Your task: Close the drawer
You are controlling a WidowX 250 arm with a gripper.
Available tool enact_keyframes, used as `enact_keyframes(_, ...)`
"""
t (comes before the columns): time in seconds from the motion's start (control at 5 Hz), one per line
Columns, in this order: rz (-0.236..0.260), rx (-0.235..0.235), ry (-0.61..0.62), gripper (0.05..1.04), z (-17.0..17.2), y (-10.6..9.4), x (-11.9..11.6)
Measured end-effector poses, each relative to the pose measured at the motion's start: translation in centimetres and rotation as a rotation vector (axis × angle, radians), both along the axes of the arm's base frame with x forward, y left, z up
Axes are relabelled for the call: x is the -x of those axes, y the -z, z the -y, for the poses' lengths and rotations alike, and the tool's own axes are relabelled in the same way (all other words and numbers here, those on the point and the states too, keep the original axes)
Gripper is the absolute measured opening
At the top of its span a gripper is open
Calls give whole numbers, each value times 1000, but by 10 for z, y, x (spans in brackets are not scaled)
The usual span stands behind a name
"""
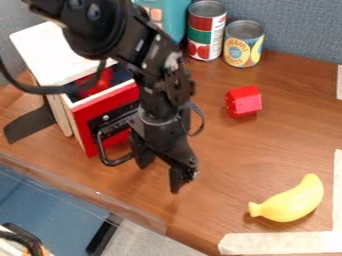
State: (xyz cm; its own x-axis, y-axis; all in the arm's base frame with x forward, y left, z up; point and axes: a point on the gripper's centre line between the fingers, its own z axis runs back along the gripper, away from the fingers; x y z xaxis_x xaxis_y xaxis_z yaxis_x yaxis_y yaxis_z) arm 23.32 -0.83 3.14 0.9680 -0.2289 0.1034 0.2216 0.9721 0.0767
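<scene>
Drawer (84, 123), one, ajar; one hand (159, 179), open and empty; two cans (244, 46), one banana (292, 201), one red block (244, 102)

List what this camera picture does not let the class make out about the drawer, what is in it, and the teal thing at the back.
- Drawer, right side: camera view, behind the arm.
- Red thing inside: camera view, partly covered by the cable and arm; its kind cannot be told.
- Teal thing: camera view, top cut off by the upper edge, left part behind the arm.
</scene>
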Motion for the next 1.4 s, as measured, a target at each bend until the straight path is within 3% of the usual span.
enact_keyframes(1.4, -13, -37, -159, 1000, -51, -5, -9)
